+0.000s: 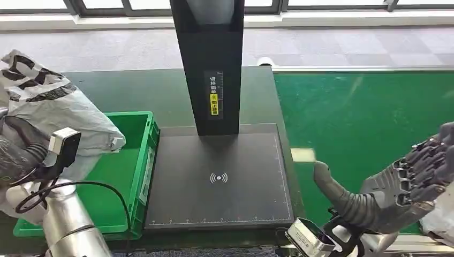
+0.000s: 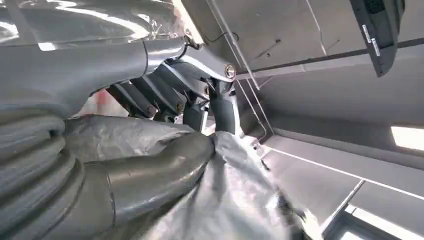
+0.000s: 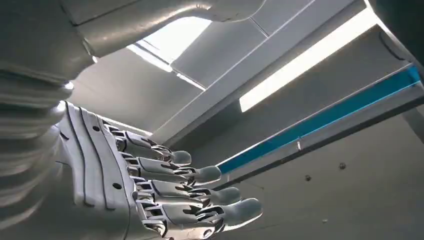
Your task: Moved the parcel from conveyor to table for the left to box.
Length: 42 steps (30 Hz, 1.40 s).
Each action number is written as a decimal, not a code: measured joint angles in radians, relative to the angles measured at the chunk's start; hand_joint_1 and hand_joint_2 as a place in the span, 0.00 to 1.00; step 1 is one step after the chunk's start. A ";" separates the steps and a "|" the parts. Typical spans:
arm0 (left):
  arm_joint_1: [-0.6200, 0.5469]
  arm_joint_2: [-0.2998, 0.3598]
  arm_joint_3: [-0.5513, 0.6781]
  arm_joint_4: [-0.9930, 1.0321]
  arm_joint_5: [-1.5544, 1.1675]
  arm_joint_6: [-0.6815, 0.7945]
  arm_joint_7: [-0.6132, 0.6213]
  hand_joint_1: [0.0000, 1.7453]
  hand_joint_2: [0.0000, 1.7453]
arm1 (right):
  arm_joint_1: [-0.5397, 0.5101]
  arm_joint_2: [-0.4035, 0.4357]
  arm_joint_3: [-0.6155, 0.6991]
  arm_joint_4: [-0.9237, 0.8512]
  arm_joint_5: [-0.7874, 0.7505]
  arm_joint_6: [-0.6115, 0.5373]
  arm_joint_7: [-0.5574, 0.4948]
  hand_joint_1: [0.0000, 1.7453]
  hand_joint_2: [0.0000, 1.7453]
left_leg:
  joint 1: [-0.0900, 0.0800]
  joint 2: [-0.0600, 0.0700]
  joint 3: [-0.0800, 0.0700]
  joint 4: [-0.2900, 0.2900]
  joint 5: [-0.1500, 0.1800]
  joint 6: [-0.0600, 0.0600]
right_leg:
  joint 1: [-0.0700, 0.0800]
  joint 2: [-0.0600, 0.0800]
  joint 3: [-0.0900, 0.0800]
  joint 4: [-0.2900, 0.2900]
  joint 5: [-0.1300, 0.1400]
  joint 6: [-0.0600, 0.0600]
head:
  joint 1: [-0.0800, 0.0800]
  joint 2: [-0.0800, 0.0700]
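Parcel (image 1: 53,110): my left hand (image 2: 165,150) grips it above the green box (image 1: 136,160), at nine o'clock.
Right hand (image 1: 412,179): holds nothing, fingers (image 3: 200,192) apart.
Left to do: I think, drop it in.

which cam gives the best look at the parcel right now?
Head view: the grey parcel shows nearly whole, held by the left hand above the green crate. Left wrist view shows only crumpled plastic against the fingers. Right wrist view looks up past the open right hand.

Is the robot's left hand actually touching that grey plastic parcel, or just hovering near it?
Touching. In the left wrist view the left hand grips the parcel: its thumb presses into the crinkled grey plastic and the darker fingers close on it from the other side.
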 measured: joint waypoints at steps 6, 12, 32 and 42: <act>-0.001 -0.005 0.000 0.003 0.000 0.000 0.000 1.00 1.00 | 0.000 0.000 0.000 0.000 0.000 0.000 0.000 0.00 1.00 | 0.000 0.000 0.000 0.000 0.000 0.000 | 0.000 0.000 0.000 0.000 0.000 0.000 | 0.000 0.000; -0.001 -0.007 0.000 0.004 0.010 0.000 0.000 1.00 1.00 | 0.000 0.000 0.000 0.004 0.007 0.000 0.000 0.00 1.00 | 0.000 0.000 0.000 0.000 0.000 0.000 | 0.000 0.000 0.000 0.000 0.000 0.000 | 0.000 0.000; 0.129 -0.024 -0.288 -0.121 -0.104 0.000 0.224 1.00 1.00 | -0.003 0.000 0.000 0.022 0.015 0.000 0.000 0.00 1.00 | 0.000 -0.003 0.000 0.000 0.001 0.000 | 0.000 -0.002 0.000 0.000 0.000 0.000 | 0.000 0.000; 0.128 -0.024 -0.293 -0.117 -0.106 0.000 0.224 1.00 1.00 | -0.003 0.000 0.000 0.025 0.019 0.000 0.000 0.00 1.00 | 0.000 -0.002 0.000 0.000 0.001 0.000 | 0.000 -0.002 0.000 0.000 0.000 0.000 | 0.000 0.000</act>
